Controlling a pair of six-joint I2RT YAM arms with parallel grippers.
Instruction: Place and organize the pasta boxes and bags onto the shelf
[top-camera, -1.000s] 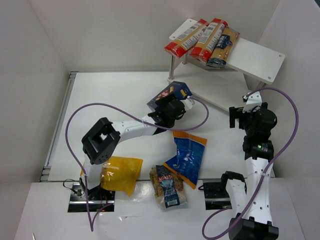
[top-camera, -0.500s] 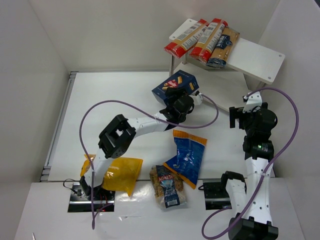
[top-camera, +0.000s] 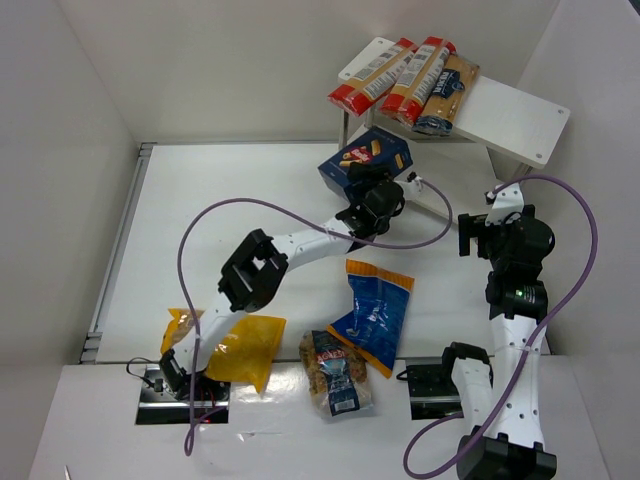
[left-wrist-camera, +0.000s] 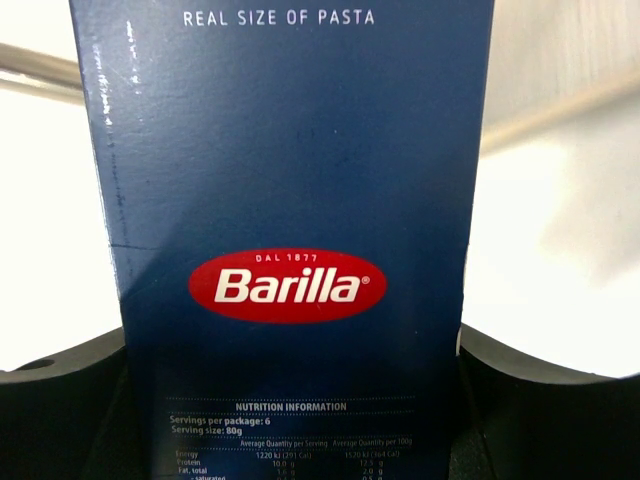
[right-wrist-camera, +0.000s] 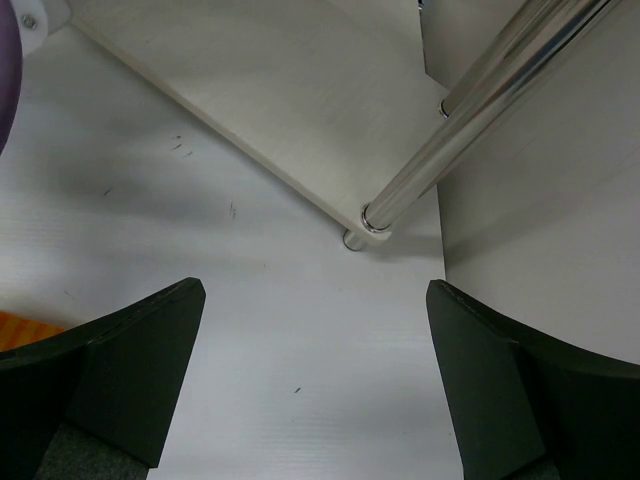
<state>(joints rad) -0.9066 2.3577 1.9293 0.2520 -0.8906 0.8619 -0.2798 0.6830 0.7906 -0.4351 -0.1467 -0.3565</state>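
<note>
Top external view, near side first. Three bags lie flat on the table (top-camera: 230, 190) by the arm bases. The yellow bag (top-camera: 245, 348) sits partly under the left arm's lowest link. The clear bag (top-camera: 337, 378) has a dark label. The blue bag (top-camera: 375, 315), orange at its top, lies just beyond the clear one.

The left arm reaches far forward and to the right, elbow over mid-table. The left gripper (top-camera: 375, 203) is clamped on one end of the pasta box (top-camera: 362, 160). The box is tilted and sits just beside the front leg of the shelf (top-camera: 512, 118); contact with the shelf cannot be made out. It is dark blue with a yellow pasta picture on its face.

Left wrist view: a red oval reads "Barilla" with "DAL 1877" above it. "REAL SIZE OF PASTA" runs along the top. Lower down: "NUTRITION INFORMATION", "Servings per package: 6", "Serving size: 80g".

The right arm stands folded at the right. The right gripper (right-wrist-camera: 315, 290) has its jaws wide apart, holding nothing, and points mostly level, toward the shelf's lower board and a shelf leg.

Farthest back, three long packs (top-camera: 405, 75) lie on the shelf's upper board.
</note>
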